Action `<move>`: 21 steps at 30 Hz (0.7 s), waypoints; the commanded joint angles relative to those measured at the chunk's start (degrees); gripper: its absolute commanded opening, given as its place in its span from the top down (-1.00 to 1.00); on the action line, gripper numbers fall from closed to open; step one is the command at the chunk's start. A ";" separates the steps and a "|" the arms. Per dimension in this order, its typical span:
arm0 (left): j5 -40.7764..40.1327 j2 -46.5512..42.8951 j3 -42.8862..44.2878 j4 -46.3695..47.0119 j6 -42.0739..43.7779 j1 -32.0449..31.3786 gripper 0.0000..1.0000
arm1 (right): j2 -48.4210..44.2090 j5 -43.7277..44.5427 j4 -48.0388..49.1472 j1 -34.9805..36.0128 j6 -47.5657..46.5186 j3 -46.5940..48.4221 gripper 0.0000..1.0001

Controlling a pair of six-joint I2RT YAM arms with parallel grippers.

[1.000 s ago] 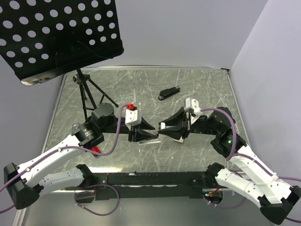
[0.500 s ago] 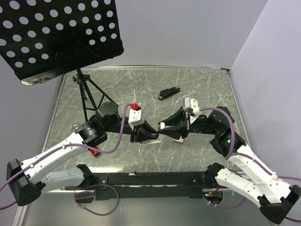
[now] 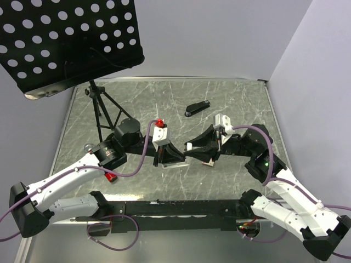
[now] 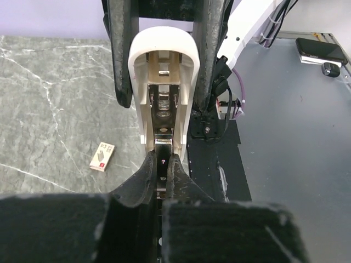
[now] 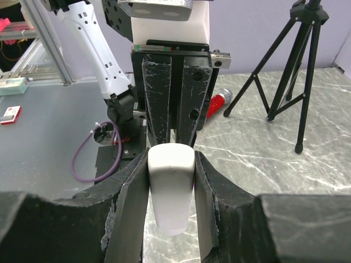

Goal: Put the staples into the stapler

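Note:
A white stapler (image 3: 188, 147) is held in the air between both grippers at mid table. My right gripper (image 3: 195, 149) is shut on its white top, whose rounded end (image 5: 171, 189) fills the space between the fingers. My left gripper (image 3: 171, 156) faces it, nearly closed on the narrow metal part of the stapler (image 4: 162, 143). The open underside of the white top (image 4: 162, 66) shows its channel in the left wrist view. The staples, a tiny pale box with red-brown print (image 4: 102, 155), lie on the marble table beside the stapler. The greyish see-through rectangle is partly in view.
A black stapler (image 3: 197, 108) lies at the far middle. A black tripod (image 3: 104, 109) with a perforated black plate (image 3: 71, 38) stands at the far left, also in the right wrist view (image 5: 296, 71). A red cylinder (image 3: 111, 176) lies by the left arm.
My left gripper has moved right and slightly away, closing the gap to the right gripper. The silvery stapler part seen below it earlier is still visible. The right arm has barely moved.

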 commanded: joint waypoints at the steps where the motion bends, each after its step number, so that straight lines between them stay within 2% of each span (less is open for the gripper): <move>1: -0.28 0.09 2.16 2.31 0.10 -0.49 0.98 | -1.03 0.58 2.75 -0.16 -1.55 -0.76 1.00; 3: -1.94 0.00 1.81 2.66 0.10 -0.41 0.98 | -1.30 2.60 1.52 -0.16 -1.73 -1.47 1.00; 4: -2.99 0.00 1.37 2.84 0.01 -0.49 0.98 | -1.56 3.74 1.26 -0.16 -1.64 -1.82 0.86; 5: -5.18 0.00 1.10 2.92 -0.60 -0.49 0.98 | -2.17 4.88 0.73 -0.16 -1.29 -2.60 0.64; 6: -6.94 0.00 0.84 3.01 -2.43 -0.49 0.98 | -2.61 6.20 0.46 -0.16 -1.03 -3.13 0.27; 8: -10.19 0.00 -0.04 3.01 -3.15 -0.49 0.98 | -4.01 10.16 0.29 -0.25 0.19 -4.88 0.03; 9: -14.30 0.00 -0.30 2.84 -4.02 -0.49 0.98 | -4.46 11.47 -0.15 -0.25 0.55 -5.42 -0.16; 11: -19.15 0.00 -1.71 3.10 -5.52 -0.49 0.98 | -6.21 16.04 -0.59 -0.16 1.96 -6.91 -0.30; 12: -23.79 -0.09 -2.15 3.28 -7.09 -0.49 0.98 | -6.83 17.45 -1.12 -0.25 2.22 -7.35 -0.45; 14: -29.34 -0.26 -3.73 3.63 -9.29 -0.49 0.98 | -8.67 22.00 -1.65 -0.25 3.27 -8.67 -0.60; 15: -35.55 -0.26 -4.34 3.72 -11.30 -0.49 0.98 | -9.29 23.34 -1.82 -0.33 3.54 -8.94 -0.71; 17: -43.48 0.00 -5.84 2.32 -15.00 -0.49 0.98 | -10.78 28.85 -3.93 -0.16 4.94 -9.73 -0.82; 18: -48.22 0.35 -6.02 1.70 -19.45 -0.49 0.98 | -11.22 31.50 -4.80 -0.25 5.91 -9.90 -0.99; 19: -57.84 0.70 -6.37 -0.92 -22.11 -0.49 0.98 | -11.58 33.70 -6.29 -0.25 7.92 -10.17 -0.99; 21: -67.47 2.46 -6.02 -7.85 -31.33 -0.49 0.98 | -12.19 41.08 -7.97 -0.25 10.91 -10.43 -1.00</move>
